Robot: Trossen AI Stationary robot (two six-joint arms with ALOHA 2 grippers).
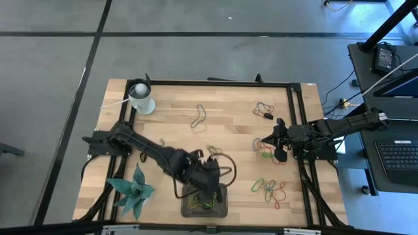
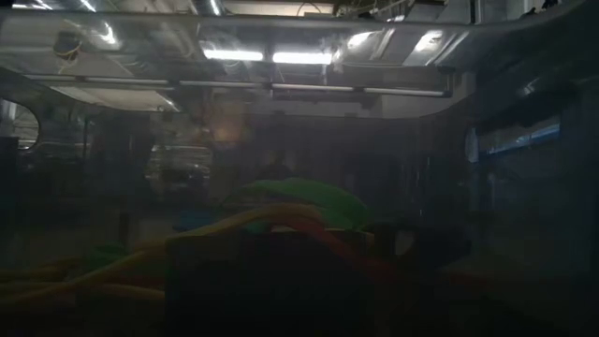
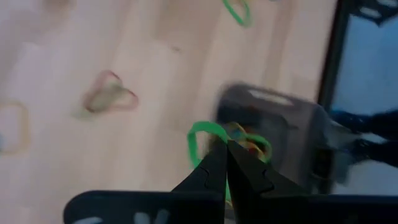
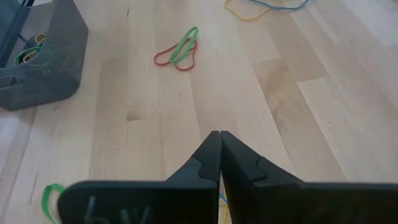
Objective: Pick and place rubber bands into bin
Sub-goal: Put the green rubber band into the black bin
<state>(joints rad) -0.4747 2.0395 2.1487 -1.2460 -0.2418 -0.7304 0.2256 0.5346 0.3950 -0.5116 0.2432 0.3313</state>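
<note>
Lengthwise, the bin runs along the table's near edge. Left gripper pinches a green rubber band beside it; right gripper closed, empty.

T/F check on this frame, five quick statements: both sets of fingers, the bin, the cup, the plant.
1. The left gripper has its fingers shut on a green rubber band. True.
2. The bin is empty. False: rubber bands already lie in it.
3. The right gripper holds a red band. False: its fingers are shut, and no band shows between them in the right wrist view.
4. The white cup stands at the far left corner of the table. True.
5. The teal plant stands beside the right arm. False: it stands at the near left, by the left arm.
</note>
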